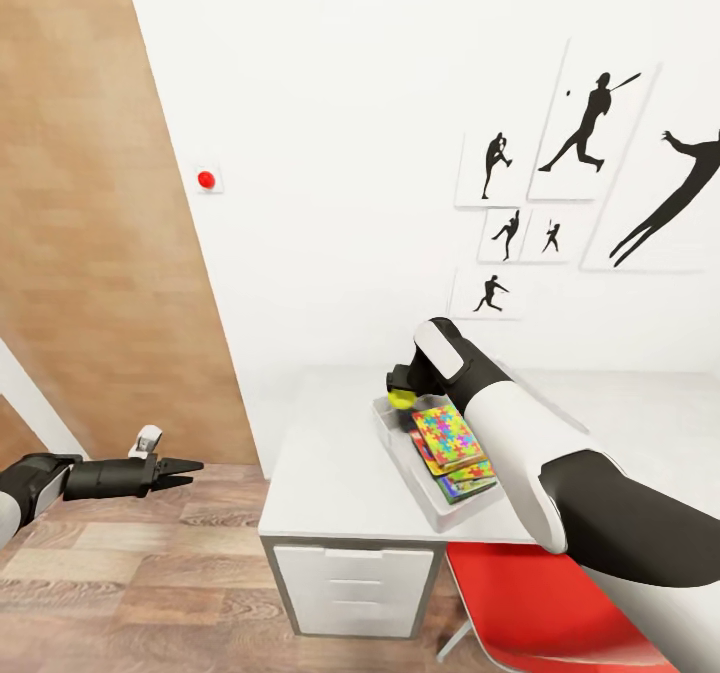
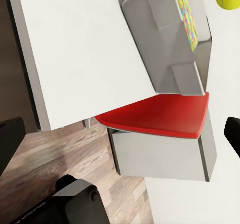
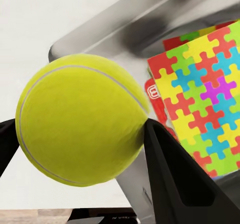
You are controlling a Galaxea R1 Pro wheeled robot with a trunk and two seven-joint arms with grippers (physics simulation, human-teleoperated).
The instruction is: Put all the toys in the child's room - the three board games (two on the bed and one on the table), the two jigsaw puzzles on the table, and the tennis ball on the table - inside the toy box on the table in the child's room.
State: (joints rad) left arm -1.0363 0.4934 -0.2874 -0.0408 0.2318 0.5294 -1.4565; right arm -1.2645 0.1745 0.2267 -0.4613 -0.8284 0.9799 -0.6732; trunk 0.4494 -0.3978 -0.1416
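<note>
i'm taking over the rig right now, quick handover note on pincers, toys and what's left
Right pincer: shut on the tennis ball, held over the far end of the toy box.
Left pincer: empty, fingers wide apart, out over the floor left of the table.
In the toy box: a jigsaw puzzle on top of a stack, with board games showing under it; the count in the stack cannot be told.
Left: release the ball into the box, then check that nothing is missing.

A child's room: baseball silhouette prints (image 1: 590,123), white table (image 1: 340,463), red chair (image 1: 530,593), jigsaw puzzles (image 1: 448,435).
</note>
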